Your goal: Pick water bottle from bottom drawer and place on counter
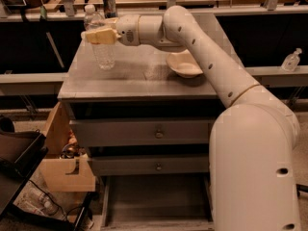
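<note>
The water bottle (102,47), clear and ribbed with a white cap, stands upright on the left part of the grey counter (139,78). My gripper (99,35) reaches in from the right and is open at the bottle's upper body, its pale yellow fingers (103,35) across it. The bottle's base is at the counter surface. The bottom drawer (154,198) is pulled open below the two knobbed drawers, and its dark inside shows nothing in it.
A pale shallow bowl (183,64) sits on the counter to the right of the bottle. A dark can (109,4) stands behind the bottle. A small pump bottle (290,60) is at the far right. An open cardboard box (65,158) stands left of the cabinet.
</note>
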`<state>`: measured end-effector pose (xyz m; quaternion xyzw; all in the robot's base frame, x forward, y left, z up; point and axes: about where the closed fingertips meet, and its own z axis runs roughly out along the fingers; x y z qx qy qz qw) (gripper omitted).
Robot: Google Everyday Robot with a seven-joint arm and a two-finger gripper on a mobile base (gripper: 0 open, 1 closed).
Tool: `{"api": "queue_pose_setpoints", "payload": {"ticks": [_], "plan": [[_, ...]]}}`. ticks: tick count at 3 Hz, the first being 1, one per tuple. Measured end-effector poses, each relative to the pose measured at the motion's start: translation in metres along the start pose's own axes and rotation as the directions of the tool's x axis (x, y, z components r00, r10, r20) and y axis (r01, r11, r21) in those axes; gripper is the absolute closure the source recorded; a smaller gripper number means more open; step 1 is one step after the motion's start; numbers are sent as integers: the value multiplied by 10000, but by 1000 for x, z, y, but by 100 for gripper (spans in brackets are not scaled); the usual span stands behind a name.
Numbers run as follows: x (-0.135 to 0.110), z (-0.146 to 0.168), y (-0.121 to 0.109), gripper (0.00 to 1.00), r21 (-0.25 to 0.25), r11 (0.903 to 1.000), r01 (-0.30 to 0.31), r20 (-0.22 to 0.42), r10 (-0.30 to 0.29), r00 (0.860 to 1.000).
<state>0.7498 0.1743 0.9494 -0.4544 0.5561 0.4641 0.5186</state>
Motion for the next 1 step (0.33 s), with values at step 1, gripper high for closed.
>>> {"api": "queue_pose_setpoints", "payload": {"ticks": [1], "plan": [[0, 3, 1, 0, -46, 10000, -6, 0, 6, 10000]]}}
